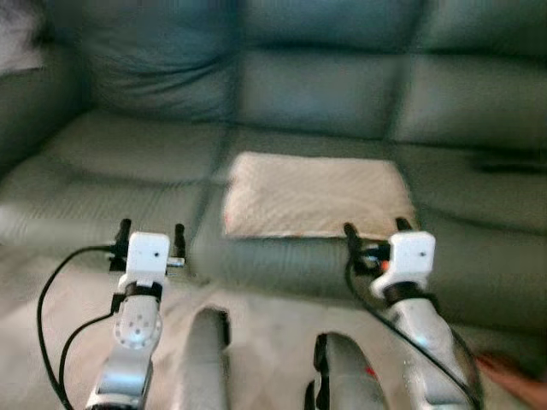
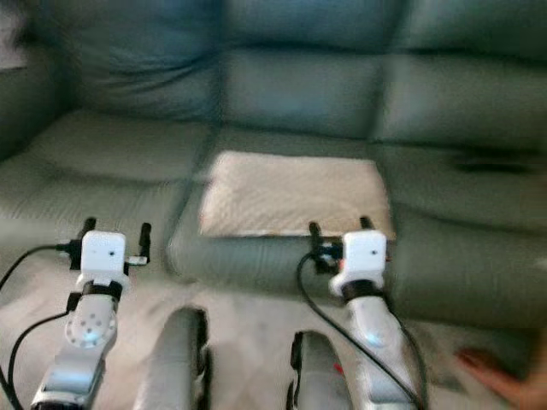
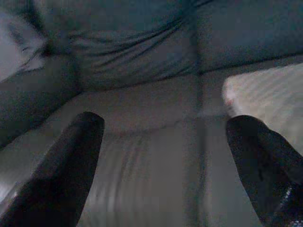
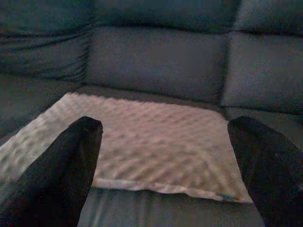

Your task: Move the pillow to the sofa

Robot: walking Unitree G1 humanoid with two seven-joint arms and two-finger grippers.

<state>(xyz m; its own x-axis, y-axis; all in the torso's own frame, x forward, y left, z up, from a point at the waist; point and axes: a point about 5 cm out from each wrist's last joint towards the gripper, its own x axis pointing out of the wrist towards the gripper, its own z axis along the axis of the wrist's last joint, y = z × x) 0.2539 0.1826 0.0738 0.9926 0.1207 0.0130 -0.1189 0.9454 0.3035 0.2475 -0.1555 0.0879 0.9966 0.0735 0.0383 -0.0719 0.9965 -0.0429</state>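
Grey-green sofa [image 1: 102, 179], cream pillow [image 1: 314, 195] lying flat on its seat

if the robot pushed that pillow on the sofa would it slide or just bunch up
The pillow looks thin, lying flat on the sofa seat, so it is probably light and floppy. Its textured fabric would likely grip the cushion and bunch rather than slide. It will not roll or tip.

sofa [image 1: 102, 171] left seat free | pillow [image 1: 312, 196] on middle seat | person's foot [image 1: 517, 380] lower right

Eye views blurred; foot [image 1: 521, 380] cut by edge; dark item [image 1: 510, 160] unclear.
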